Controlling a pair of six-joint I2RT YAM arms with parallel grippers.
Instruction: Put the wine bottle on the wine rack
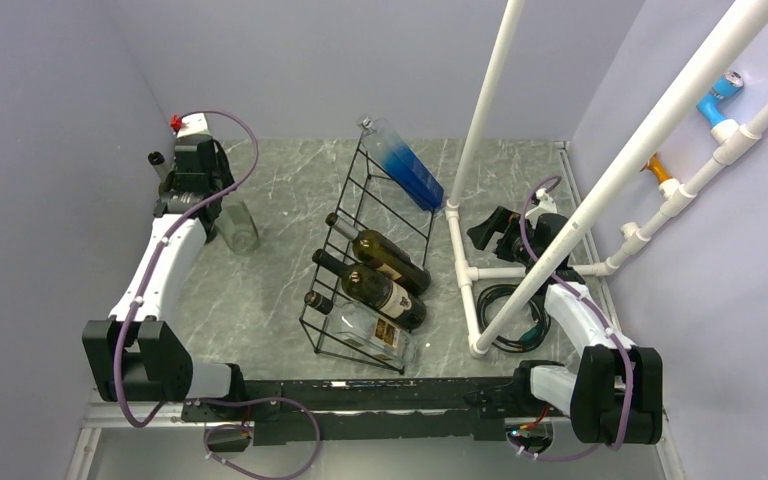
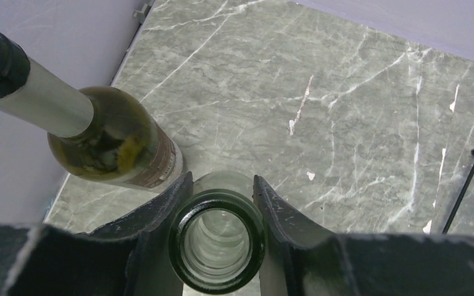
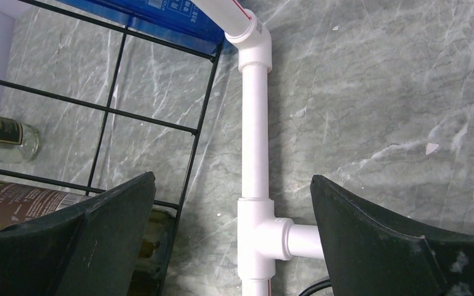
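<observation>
My left gripper [image 1: 207, 200] [image 2: 222, 180] is shut on the neck of a clear glass wine bottle [image 1: 241, 228] [image 2: 217, 250]. The bottle stands upright on the marble table at the far left, and I look down into its open mouth. The black wire wine rack [image 1: 362, 215] lies in the middle of the table. It holds a blue bottle [image 1: 407, 167], two dark bottles [image 1: 385, 258] and a clear one [image 1: 370, 330]. My right gripper [image 1: 480, 232] [image 3: 232, 179] is open and empty, hovering over a white pipe just right of the rack [image 3: 108, 108].
A second bottle [image 2: 108, 142] with a black cap [image 1: 156, 159] stands by the left wall, close beside the held one. A white PVC pipe frame [image 1: 463, 265] [image 3: 254, 123] rises right of the rack. A black cable coil [image 1: 508, 300] lies inside its base.
</observation>
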